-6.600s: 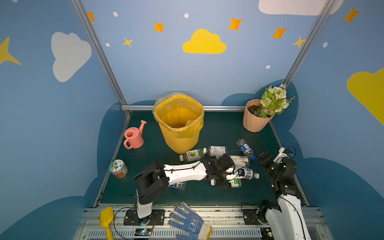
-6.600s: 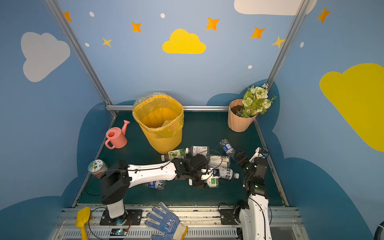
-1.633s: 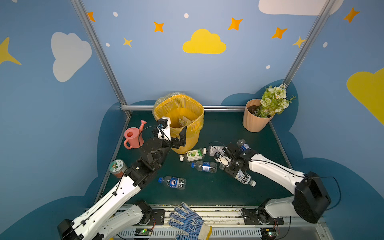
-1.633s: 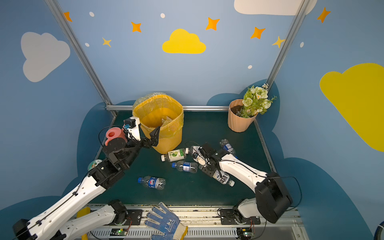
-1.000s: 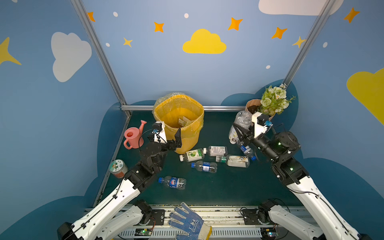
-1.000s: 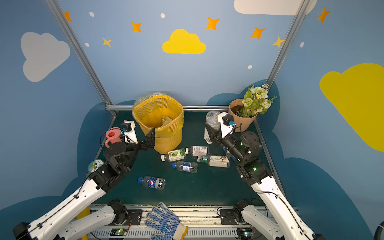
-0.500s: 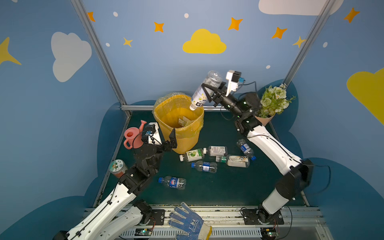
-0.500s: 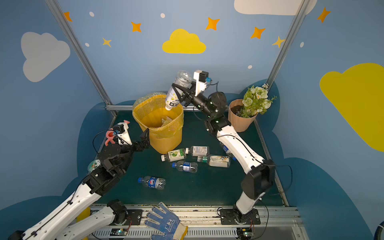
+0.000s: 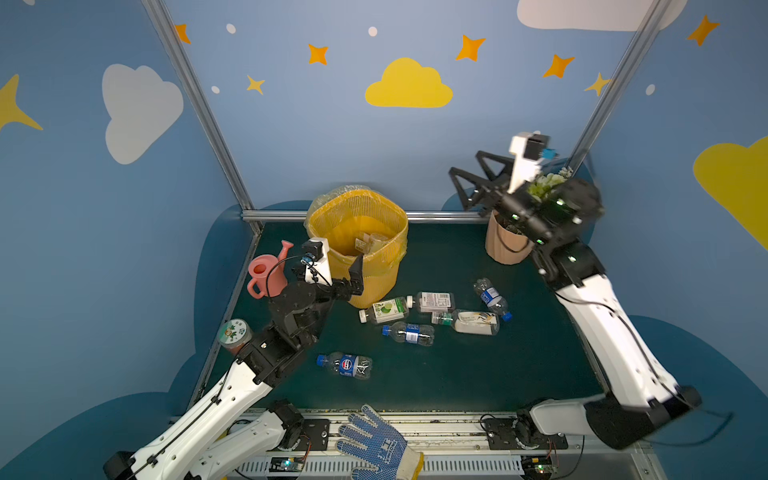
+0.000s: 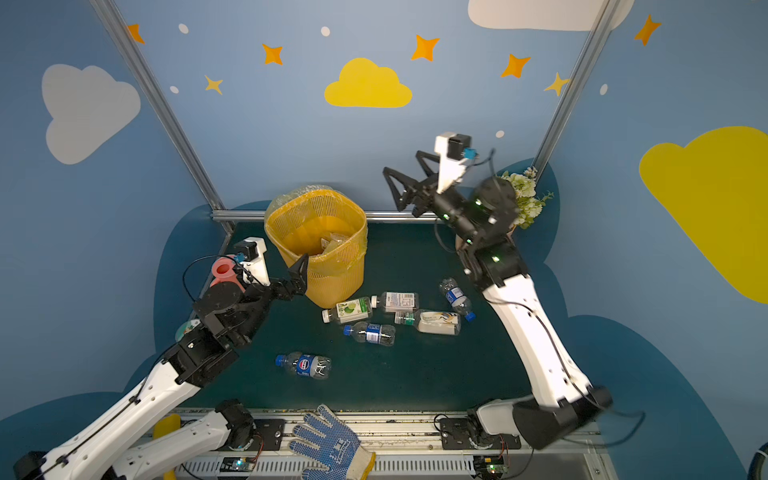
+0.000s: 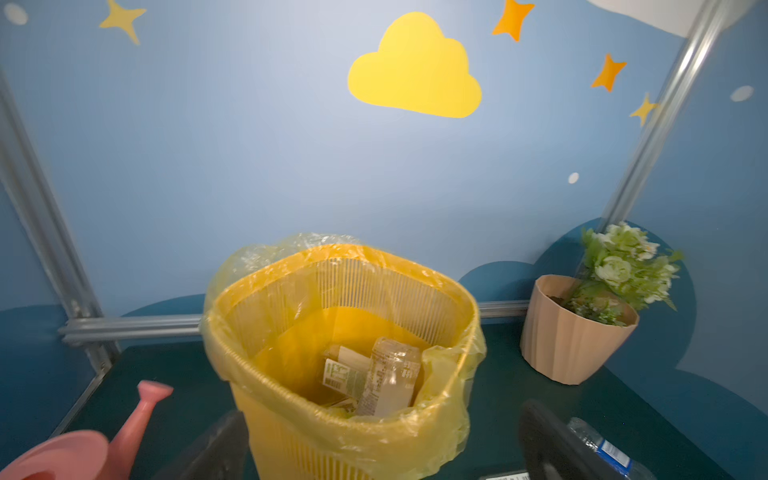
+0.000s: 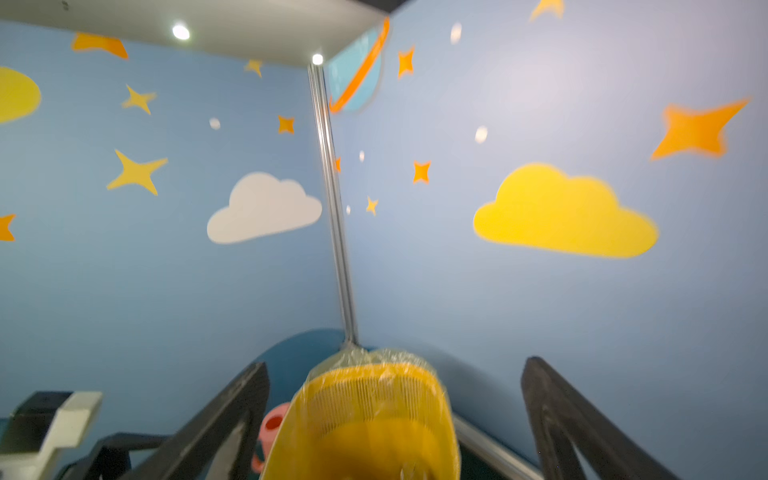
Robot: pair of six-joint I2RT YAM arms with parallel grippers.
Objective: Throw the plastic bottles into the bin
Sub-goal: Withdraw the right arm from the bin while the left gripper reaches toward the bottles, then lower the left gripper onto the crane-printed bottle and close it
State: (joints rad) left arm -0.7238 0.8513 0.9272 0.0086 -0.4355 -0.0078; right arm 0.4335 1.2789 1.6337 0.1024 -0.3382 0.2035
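Status: partway, well under half by what shows.

Done: the bin holds at least two bottles, visible in the left wrist view. One is clear and label-up, with a flatter green-white-label one beside it. Can't tell if more lie underneath.

Left: six on the counter, all on their sides, none held.
- Five cluster just right of the bin's foot.
- The green-label bottle is closest to the bin, with the white-label bottle beside it.
- The blue-label bottle lies in front of those two.
- The cream-label bottle is right of that, and the blue-cap bottle is furthest right.
- The sixth bottle, blue-red label, lies apart, nearer the front edge.

Tools:
- The right tool is raised high, right of the bin and over by the pot. Its jaws are spread wide with nothing between them.
- The left tool is low, just front-left of the bin, jaws fully apart and empty. In its wrist view the bin sits between the jaws.

Bin: tall yellow ribbed mesh, upright at the back of the counter. A thin liner is folded over the rim, and there is plenty of room inside.

Bottles: small, clear, look empty. Caps are white, blue or green. The blue-label and sixth ones look a bit crumpled.

My read: they're light and round, so they'll likely roll if nudged. Grip across the body.
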